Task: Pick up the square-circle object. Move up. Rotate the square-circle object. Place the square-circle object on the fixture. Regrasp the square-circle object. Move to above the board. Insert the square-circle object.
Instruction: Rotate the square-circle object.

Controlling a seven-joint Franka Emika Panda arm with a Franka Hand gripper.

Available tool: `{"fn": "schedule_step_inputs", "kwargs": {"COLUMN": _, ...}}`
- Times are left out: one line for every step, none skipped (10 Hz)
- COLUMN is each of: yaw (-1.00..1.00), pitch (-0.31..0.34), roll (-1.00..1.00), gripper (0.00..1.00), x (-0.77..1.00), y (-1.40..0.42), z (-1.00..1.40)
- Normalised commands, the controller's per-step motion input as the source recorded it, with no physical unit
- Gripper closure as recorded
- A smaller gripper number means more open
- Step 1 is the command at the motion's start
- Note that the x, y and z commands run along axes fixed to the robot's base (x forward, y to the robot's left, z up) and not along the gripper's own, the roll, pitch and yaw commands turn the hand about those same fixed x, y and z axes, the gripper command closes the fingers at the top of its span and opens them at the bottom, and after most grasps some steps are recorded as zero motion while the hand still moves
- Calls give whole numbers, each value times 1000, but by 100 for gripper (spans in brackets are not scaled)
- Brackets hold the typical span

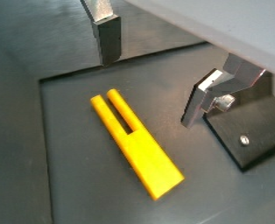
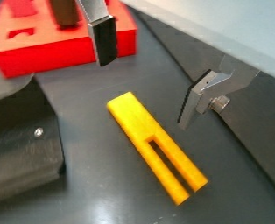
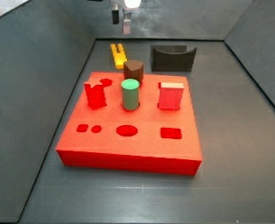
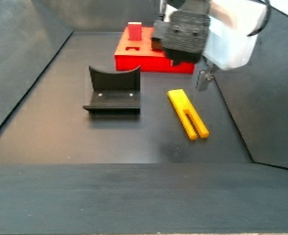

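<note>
The square-circle object (image 4: 188, 113) lay flat on the dark floor at right of centre, beside the fixture (image 4: 112, 90) and in front of the red board (image 4: 140, 51). The claw (image 4: 205, 77) hovered well above its middle, fingers (image 1: 109, 38) spread and pinching nothing.

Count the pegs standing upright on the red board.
4. On the red board: a brown peg at the back, a green cylinder mid-board, and a red peg on either side of it. The gripper hovers open above the floor.
</note>
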Motion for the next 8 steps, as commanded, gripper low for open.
{"fn": "schedule_step_inputs", "kwargs": {"yaw": 1000, "pitch": -4, "roll": -7, "gripper": 0, "x": 28, "y": 0, "z": -38}}
{"fn": "schedule_step_inputs", "kwargs": {"yaw": 1000, "pitch": -4, "roll": -8, "gripper": 0, "x": 28, "y": 0, "z": -38}}
{"fn": "schedule_step_inputs", "kwargs": {"yaw": 1000, "pitch": -4, "roll": -8, "gripper": 0, "x": 28, "y": 0, "z": -38}}
{"fn": "schedule_step_inputs", "kwargs": {"yaw": 1000, "pitch": -4, "roll": -9, "gripper": 0, "x": 29, "y": 0, "z": -38}}
{"fn": "schedule_step_inputs", "kwargs": {"yaw": 1000, "pitch": -5, "roll": -10, "gripper": 0, "x": 29, "y": 0, "z": -38}}
{"fn": "schedule_step_inputs", "kwargs": {"yaw": 1000, "pitch": -5, "roll": -10, "gripper": 0, "x": 29, "y": 0, "z": -38}}
{"fn": "schedule_step_inputs", "kwargs": {"yaw": 1000, "pitch": -6, "roll": -11, "gripper": 0, "x": 29, "y": 0, "z": -38}}
{"fn": "schedule_step_inputs", "kwargs": {"yaw": 1000, "pitch": -6, "roll": -13, "gripper": 0, "x": 29, "y": 0, "z": -38}}
